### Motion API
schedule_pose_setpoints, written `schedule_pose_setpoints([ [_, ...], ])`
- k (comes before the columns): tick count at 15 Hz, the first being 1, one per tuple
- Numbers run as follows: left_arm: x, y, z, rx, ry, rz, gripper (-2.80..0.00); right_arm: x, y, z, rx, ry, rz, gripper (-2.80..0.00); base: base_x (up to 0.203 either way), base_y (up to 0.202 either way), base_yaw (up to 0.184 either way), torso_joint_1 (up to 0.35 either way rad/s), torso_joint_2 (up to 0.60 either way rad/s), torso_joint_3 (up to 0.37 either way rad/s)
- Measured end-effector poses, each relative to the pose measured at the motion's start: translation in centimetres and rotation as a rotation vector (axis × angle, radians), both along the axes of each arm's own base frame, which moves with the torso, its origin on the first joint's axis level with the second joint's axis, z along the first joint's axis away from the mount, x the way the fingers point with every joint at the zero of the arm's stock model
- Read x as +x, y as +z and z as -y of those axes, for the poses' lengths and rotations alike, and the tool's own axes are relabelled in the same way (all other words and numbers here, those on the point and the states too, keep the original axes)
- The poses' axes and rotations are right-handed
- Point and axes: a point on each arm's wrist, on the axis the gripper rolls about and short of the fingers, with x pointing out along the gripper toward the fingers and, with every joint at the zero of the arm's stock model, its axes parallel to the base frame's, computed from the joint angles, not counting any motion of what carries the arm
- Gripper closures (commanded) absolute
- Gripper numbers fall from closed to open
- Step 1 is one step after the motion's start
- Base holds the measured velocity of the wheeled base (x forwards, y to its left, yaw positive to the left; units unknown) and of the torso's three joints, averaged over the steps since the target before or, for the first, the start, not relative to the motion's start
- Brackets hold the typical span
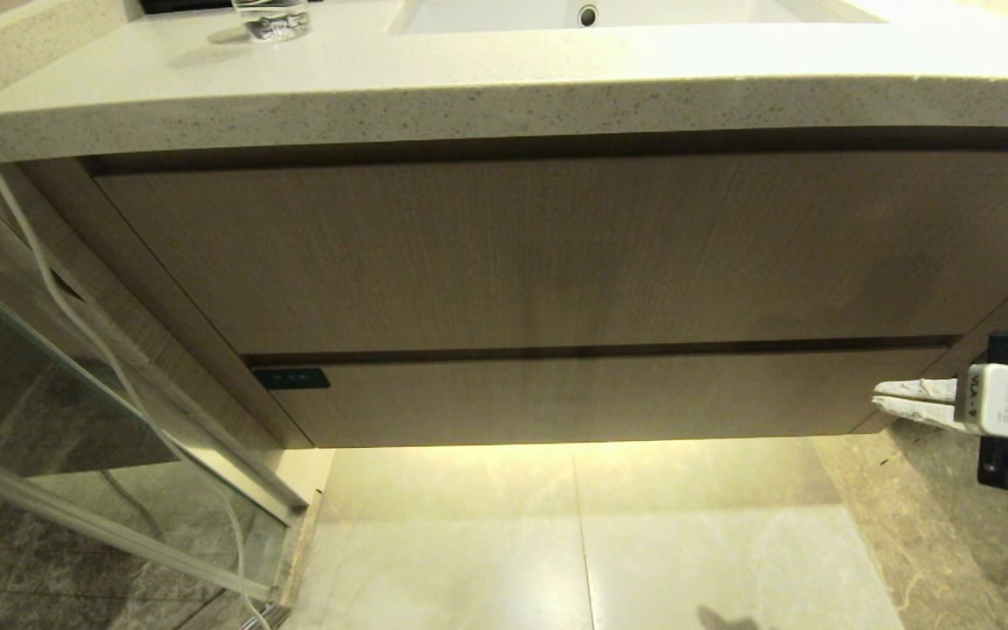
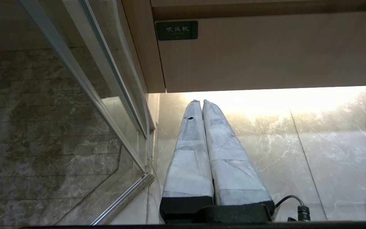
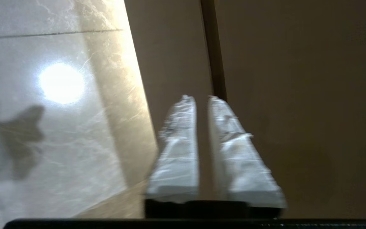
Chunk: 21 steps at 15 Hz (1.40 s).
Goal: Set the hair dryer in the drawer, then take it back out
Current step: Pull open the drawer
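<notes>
Showing in head and right wrist views: right gripper (image 1: 878, 398) beside closed drawer (image 1: 591, 398), fingers slightly parted, empty. Left wrist alone shows left gripper (image 2: 199, 102) pressed shut, label (image 2: 176, 30) legible.

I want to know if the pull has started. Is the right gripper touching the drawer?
Cannot tell. In the head view the right gripper tips sit at the drawer's right end; the right wrist view shows them before the seam, no clear gap or contact.
</notes>
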Motion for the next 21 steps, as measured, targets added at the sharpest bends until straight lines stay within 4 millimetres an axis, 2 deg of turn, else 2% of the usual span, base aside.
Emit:
schedule_pose_setpoints([
  [2,0.0,0.0,0.0,0.0,0.0,0.0,0.0,-0.1,0.0,-0.4,-0.066,0.1,0.051,-2.8,0.0,0.0,0.0,0.0,0.0,0.0],
  [4,0.0,0.0,0.0,0.0,0.0,0.0,0.0,0.3,0.0,-0.5,-0.096,0.125,0.079,-2.8,0.0,0.0,0.0,0.0,0.0,0.0],
  [8,0.0,0.0,0.0,0.0,0.0,0.0,0.0,2.0,-1.2,-0.5,-0.148,0.193,0.097,-2.8,0.0,0.0,0.0,0.0,0.0,0.0],
  [16,0.0,0.0,0.0,0.0,0.0,0.0,0.0,10.3,-4.6,-0.4,-0.101,0.244,-0.083,-2.8,0.0,0.0,0.0,0.0,0.0,0.0],
  [19,0.0,0.0,0.0,0.0,-0.001,0.0,0.0,13.1,-5.0,-0.7,-0.082,0.231,-0.103,-2.8,0.0,0.0,0.0,0.0,0.0,0.0],
  [21,0.0,0.0,0.0,0.0,0.0,0.0,0.0,14.1,-5.1,-1.1,-0.084,0.191,-0.117,-2.8,0.0,0.0,0.0,0.0,0.0,0.0],
])
